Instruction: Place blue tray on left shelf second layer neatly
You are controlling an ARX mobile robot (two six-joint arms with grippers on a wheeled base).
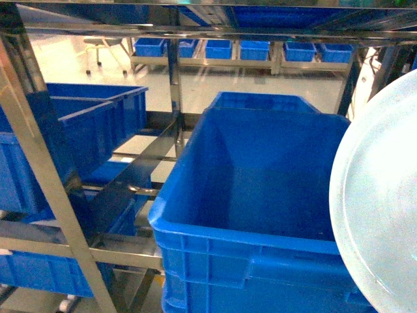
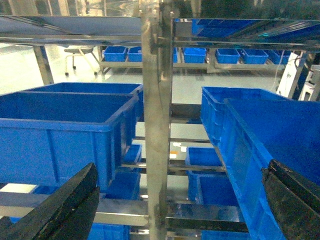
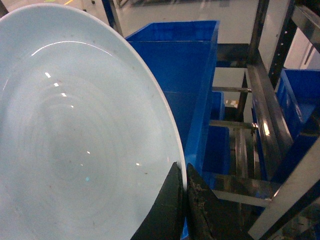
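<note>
Right tool [image 3: 184, 192], two dark rubbery fingers, pinches the thin raised rim of the glossy pale blue tray [image 3: 75, 140], tilted at the right beside a deep ribbed blue crate [image 1: 260, 189]. Left tool [image 2: 180, 200] gapes wide before the left shelf [image 2: 156, 125], shiny square steel.

Left gripper [image 2: 180, 205]: two broad black fingers [image 2: 65, 210], matte, edges worn. Right gripper [image 3: 185, 207]: two black fingers [image 3: 167, 210], surfaces scuffed and speckled.

No text, label, brand, number or sign can be read anywhere in these views.
</note>
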